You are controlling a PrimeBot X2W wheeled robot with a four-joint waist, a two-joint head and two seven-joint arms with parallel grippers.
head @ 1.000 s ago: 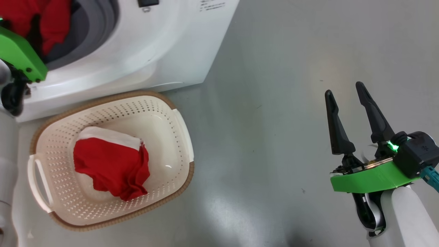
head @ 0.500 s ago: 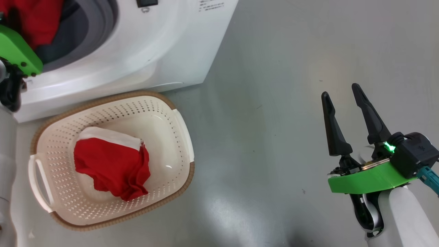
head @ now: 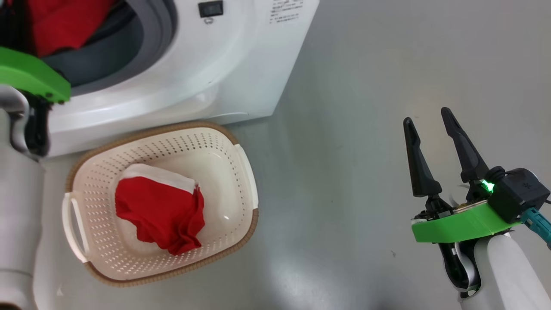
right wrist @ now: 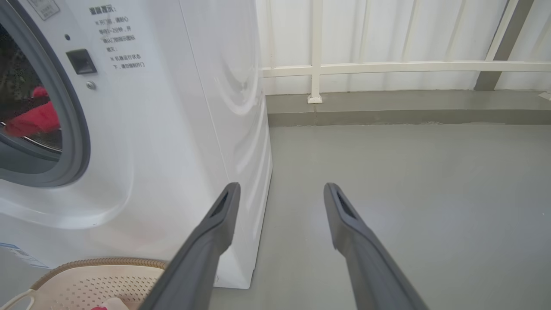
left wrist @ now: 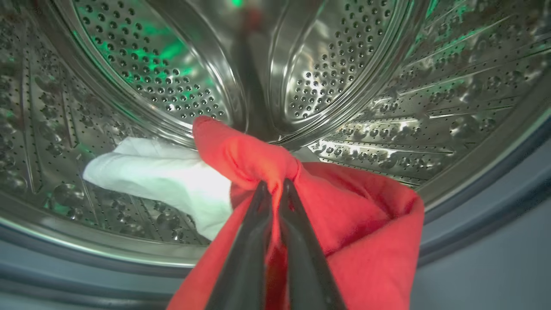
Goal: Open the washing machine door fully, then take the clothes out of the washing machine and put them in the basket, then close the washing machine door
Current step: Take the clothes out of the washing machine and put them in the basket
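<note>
Unloading: left end effector (left wrist: pixel 274 184) clamped on red clothes (left wrist: pixel 357 224) inside washing machine (left wrist: pixel 344 64) (right end effector (head: pixel 427 116) wide, idle); next, carry to basket (head: pixel 172 128).

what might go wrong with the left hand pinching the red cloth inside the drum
1. The left hand is shut on just a fold of the red garment, so the garment may slip free on the pull.
2. The white cloth touches that garment and may get dragged out, dropping short of the basket.
</note>
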